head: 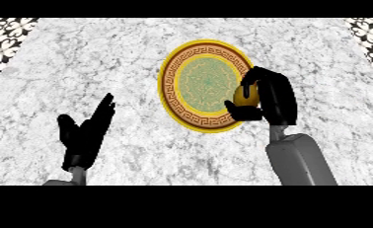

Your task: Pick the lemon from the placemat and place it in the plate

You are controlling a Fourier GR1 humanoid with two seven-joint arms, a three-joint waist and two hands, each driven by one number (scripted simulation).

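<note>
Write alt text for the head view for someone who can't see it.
The robot's right hand curls around a yellow lemon over the right rim of a round gold-rimmed plate with a green centre on a white marble counter. The left hand rests open at lower left.

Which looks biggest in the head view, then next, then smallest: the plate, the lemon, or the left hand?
1. plate, clearly the largest.
2. left hand, open, at the lower left.
3. lemon, smallest, though the right hand curled round it hides part of it.
</note>
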